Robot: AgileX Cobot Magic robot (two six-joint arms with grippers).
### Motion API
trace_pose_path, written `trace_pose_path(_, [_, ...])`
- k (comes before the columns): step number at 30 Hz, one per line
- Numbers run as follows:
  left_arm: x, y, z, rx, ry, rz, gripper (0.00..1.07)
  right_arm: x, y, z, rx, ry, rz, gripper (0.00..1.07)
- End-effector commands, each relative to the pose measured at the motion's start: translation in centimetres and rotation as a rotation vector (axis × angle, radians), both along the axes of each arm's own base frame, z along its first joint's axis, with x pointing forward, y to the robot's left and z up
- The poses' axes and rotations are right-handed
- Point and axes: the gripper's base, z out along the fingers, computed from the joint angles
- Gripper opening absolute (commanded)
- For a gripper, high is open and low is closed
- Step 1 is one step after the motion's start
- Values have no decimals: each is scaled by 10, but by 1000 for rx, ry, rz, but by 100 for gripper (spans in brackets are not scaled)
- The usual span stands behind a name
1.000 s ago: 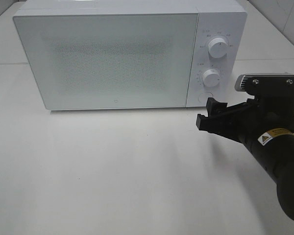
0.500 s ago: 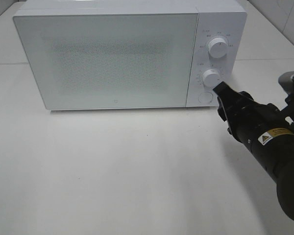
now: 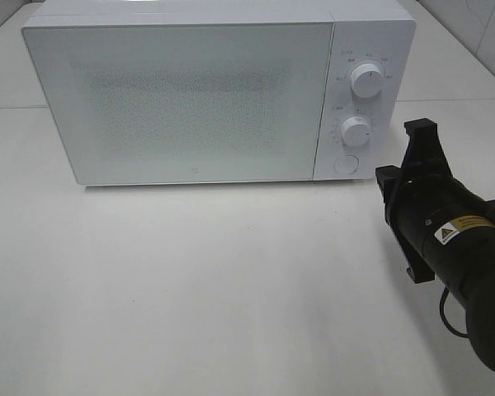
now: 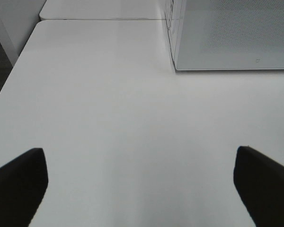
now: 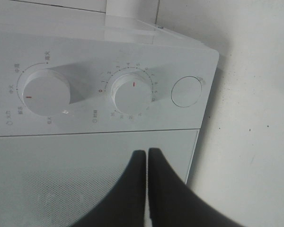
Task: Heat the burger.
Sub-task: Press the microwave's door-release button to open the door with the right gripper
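Note:
The burger is out of view; the white microwave [image 3: 181,99] stands with its door closed. In the right wrist view my right gripper [image 5: 146,152] is shut, its two black fingers pressed together with nothing between them, a short way in front of the control panel. The timer knob [image 5: 131,92] and the round button [image 5: 186,91] lie just beyond its tips. From above, my right arm [image 3: 445,231] sits to the right of the panel, apart from the lower knob [image 3: 355,130]. My left gripper [image 4: 139,184] is open over bare table, left of the microwave [image 4: 232,33].
The microwave panel also carries an upper knob [image 3: 368,80] and a round button [image 3: 344,164] at the bottom. White table [image 3: 190,289] stretches in front of the microwave. The table's left edge [image 4: 9,80] shows in the left wrist view.
My right gripper has gone from open to shut. It reached the lower knob half a second ago, then drew back to the right with its wrist turned. The left gripper has not moved.

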Motion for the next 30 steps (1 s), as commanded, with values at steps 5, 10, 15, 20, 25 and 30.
trace_pose_path(5, [-3, -1, 0, -8, -30, -2, 100, 1, 0, 2, 17, -11, 4, 0])
trace_pose_path(10, [-3, -1, 0, -8, -30, -2, 100, 1, 1, 2, 17, -12, 10, 0])
trace_pose_path(15, [-3, -1, 0, -8, -30, -2, 100, 1, 0, -1, 8, -5, -6, 0])
trace_pose_path(20, [-3, -1, 0, -8, -30, -2, 100, 4, 1, -12, 2, 0, -18, 0])
trace_pose_path(25, [-3, -1, 0, -8, -30, -2, 100, 6, 3, -24, 26, 36, -29, 0])
trace_pose_path(30, [-3, -1, 0, -8, -30, -2, 100, 12, 9, -33, 23, 51, -21, 0])
